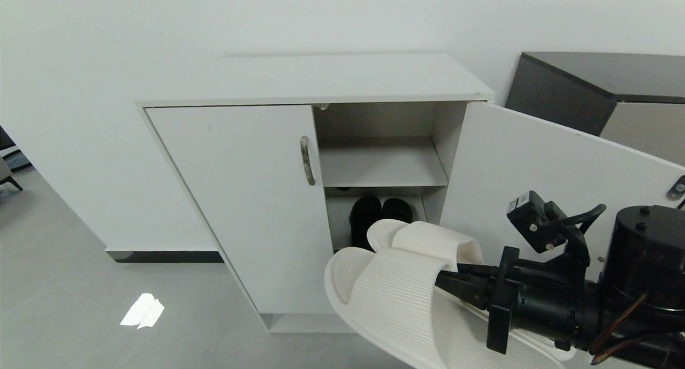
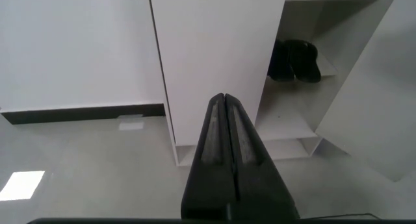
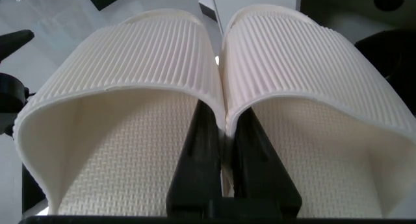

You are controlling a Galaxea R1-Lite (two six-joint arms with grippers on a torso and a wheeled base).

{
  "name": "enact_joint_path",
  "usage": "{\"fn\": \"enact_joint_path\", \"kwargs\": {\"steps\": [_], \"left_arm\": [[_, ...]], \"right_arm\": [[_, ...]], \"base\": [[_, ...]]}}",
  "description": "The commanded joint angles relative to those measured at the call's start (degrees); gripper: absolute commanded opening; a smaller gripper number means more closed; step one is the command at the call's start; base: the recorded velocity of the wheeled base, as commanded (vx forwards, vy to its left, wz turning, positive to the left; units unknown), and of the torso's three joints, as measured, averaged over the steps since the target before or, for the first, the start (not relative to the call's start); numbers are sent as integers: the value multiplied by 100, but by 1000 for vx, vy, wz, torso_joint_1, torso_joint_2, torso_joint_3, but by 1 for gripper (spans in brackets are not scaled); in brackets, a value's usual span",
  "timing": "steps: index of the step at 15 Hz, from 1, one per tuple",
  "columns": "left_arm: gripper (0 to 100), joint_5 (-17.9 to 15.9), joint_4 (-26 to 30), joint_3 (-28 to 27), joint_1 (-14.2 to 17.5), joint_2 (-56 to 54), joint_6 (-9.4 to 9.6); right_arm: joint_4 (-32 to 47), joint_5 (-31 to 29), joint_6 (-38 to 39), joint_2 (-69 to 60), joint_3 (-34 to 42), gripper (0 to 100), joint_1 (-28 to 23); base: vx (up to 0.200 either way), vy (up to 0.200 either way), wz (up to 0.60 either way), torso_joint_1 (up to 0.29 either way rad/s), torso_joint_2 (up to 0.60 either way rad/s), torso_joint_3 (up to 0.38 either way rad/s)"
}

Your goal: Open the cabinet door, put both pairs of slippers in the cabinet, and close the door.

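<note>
Slippers: white pair [image 1: 393,289] clamped side by side in right hand [image 3: 224,130], one finger inside each, just before open cabinet [image 1: 321,80]. Black pair [image 1: 377,214] inside on a shelf [image 2: 327,73]. Left hand [image 2: 224,130] fully closed, empty, facing left door [image 2: 214,42].

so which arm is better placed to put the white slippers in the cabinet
Right. The right tool is shut on the white slippers, in front of the open side of the cabinet, where the black slippers sit. The left tool is shut, empty, and faces the closed door.
</note>
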Motion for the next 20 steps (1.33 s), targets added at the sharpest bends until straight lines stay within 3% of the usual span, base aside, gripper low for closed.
{"fn": "enact_joint_path", "kwargs": {"steps": [1,7,10,12,13,15,17,20], "left_arm": [[0,0,-3,0,2,8,-1],[0,0,-3,0,2,8,-1],[0,0,-3,0,2,8,-1],[0,0,-3,0,2,8,8],[0,0,-3,0,2,8,-1],[0,-9,-3,0,2,8,-1],[0,-9,-3,0,2,8,8],[0,0,-3,0,2,8,-1]], "right_arm": [[-2,2,-5,-4,4,0,3],[-11,-7,-67,-48,109,0,126],[-187,-332,-717,-48,241,0,363],[94,-1914,-805,75,-357,0,768],[798,-2872,-682,128,-1042,0,917],[2608,-3532,373,154,-2563,0,1119],[4093,-4261,839,514,-3881,0,1093],[4199,-5650,821,1464,-4954,0,1014]], "base": [[0,0,0,-183,471,300],[0,0,0,-150,458,303],[0,0,0,-79,284,203],[0,0,0,-22,61,41],[0,0,0,0,0,0],[0,0,0,0,0,0],[0,0,0,0,0,0],[0,0,0,0,0,0]]}}
